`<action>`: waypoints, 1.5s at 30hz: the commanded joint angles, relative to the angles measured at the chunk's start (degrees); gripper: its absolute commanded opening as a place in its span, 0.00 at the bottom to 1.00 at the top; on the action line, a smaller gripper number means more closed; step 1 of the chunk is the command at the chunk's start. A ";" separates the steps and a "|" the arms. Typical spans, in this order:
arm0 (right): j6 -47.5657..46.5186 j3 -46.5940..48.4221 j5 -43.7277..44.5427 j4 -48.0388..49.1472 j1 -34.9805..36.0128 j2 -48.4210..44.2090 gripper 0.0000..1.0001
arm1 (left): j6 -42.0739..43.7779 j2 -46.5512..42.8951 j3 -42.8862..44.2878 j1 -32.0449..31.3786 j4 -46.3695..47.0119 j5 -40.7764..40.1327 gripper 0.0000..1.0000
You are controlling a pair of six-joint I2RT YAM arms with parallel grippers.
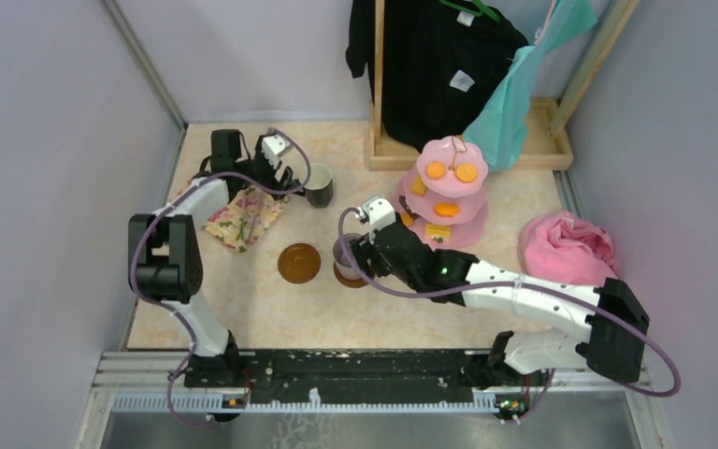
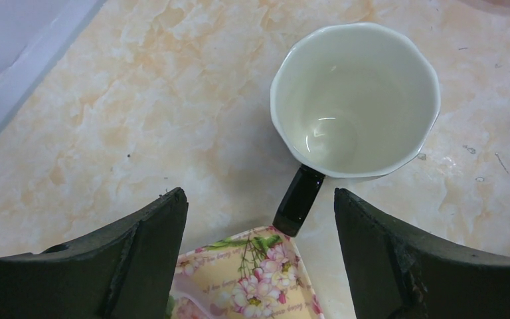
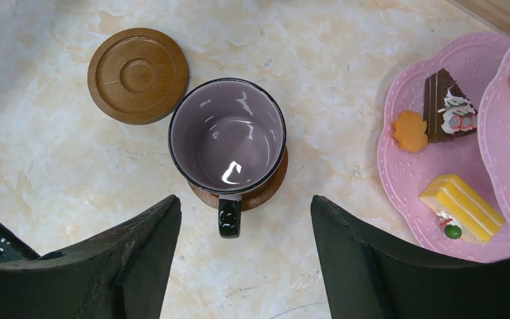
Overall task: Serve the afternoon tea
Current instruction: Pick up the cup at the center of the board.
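Observation:
The black mug (image 1: 319, 185) with a white inside (image 2: 353, 100) stands on the table beyond the flowered tray. My left gripper (image 1: 285, 178) is open and empty, its jaws either side of the mug's black handle (image 2: 298, 200), apart from it. The mug with a grey-mauve inside stands upright on a brown coaster (image 3: 265, 193), handle (image 3: 229, 218) toward my open, empty right gripper (image 1: 360, 251). The second coaster (image 1: 298, 263) lies bare to its left and shows in the right wrist view (image 3: 137, 74). The pink three-tier stand (image 1: 448, 192) holds orange, yellow and brown snacks (image 3: 448, 106).
The flower-patterned tray (image 1: 240, 215) lies under the left wrist; its corner (image 2: 252, 279) shows between the left jaws. A pink cloth bundle (image 1: 566, 248) lies at the right. A wooden clothes rack (image 1: 472, 150) with dark and teal garments stands at the back.

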 commanded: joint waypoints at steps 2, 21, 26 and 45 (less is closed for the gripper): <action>-0.91 2.87 0.08 1.18 0.70 -2.57 0.72 | 2.13 2.08 2.32 -0.40 -3.29 3.68 0.86; -1.18 2.91 1.49 1.41 0.69 -1.92 0.72 | 1.14 8.14 5.54 -1.74 -7.43 8.87 0.41; -1.07 2.84 1.43 1.51 0.69 -2.00 0.72 | 0.34 7.88 5.56 -1.98 -7.87 8.94 0.32; 0.80 1.50 0.26 1.28 0.69 -3.70 0.72 | -13.44 4.94 5.11 -6.19 -7.52 -1.11 0.00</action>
